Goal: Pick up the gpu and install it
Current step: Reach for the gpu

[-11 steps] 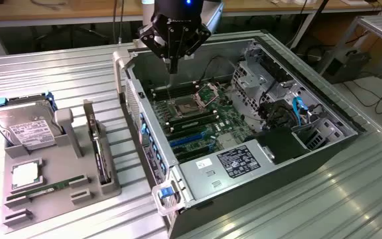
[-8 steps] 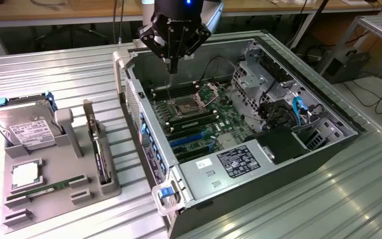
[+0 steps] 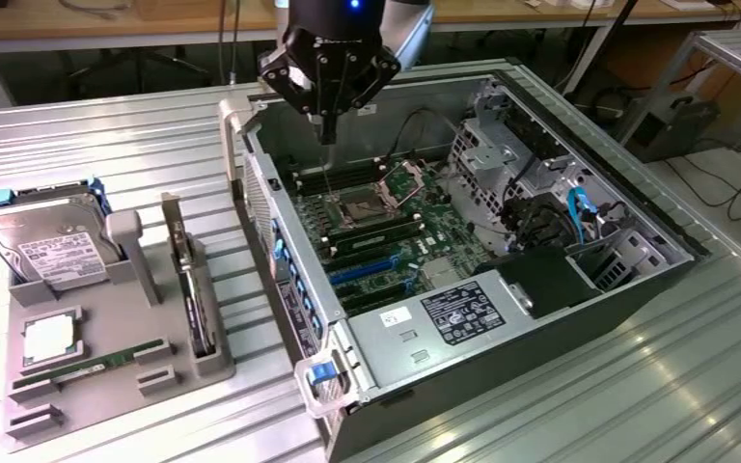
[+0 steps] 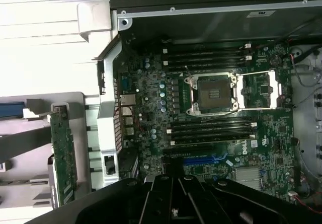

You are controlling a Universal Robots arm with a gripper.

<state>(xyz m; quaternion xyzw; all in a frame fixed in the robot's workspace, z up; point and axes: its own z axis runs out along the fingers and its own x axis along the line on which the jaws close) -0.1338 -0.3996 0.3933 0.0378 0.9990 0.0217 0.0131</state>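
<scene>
The gpu stands on edge in a grey holder on the table, at the exterior view's left of the open computer case. In the wrist view the gpu shows as a narrow green board beside the case wall. My gripper hangs over the back part of the motherboard, above the memory slots and well apart from the gpu. Its fingers come together to a single tip with nothing between them. In the wrist view my gripper shows just below the blue expansion slot.
The grey holder also carries a silver hard drive, a processor and a thin green memory stick. Inside the case are the open processor socket, drive cages, cables and a silver power supply.
</scene>
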